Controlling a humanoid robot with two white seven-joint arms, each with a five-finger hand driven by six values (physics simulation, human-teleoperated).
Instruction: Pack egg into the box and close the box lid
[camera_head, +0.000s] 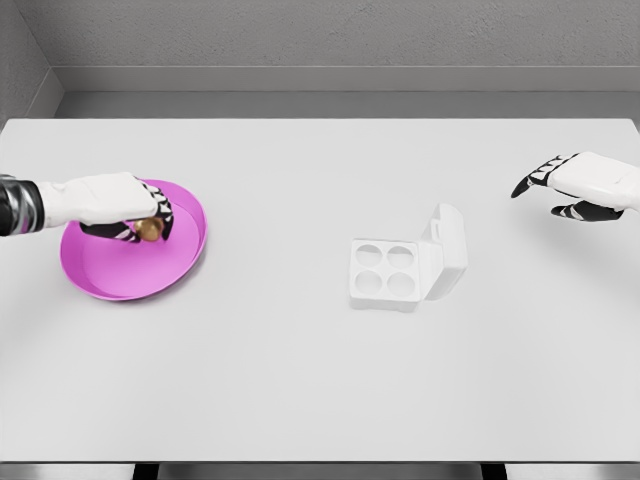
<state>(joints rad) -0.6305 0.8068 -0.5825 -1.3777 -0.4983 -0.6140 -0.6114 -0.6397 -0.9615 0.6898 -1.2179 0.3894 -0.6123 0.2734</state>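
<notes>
A brown egg (150, 231) sits in the pink bowl (185, 262) at the table's left. My left hand (140, 222) reaches in from the left edge, fingers curled around the egg. The white egg box (385, 273) lies right of centre with its lid (447, 246) swung open to the right; all its round cups show empty. My right hand (558, 190) hovers at the far right edge, well away from the box, fingers relaxed and holding nothing.
The white table (300, 380) spans the whole view, with a grey wall behind its far edge. About 150 pixels of bare tabletop separate the bowl from the box.
</notes>
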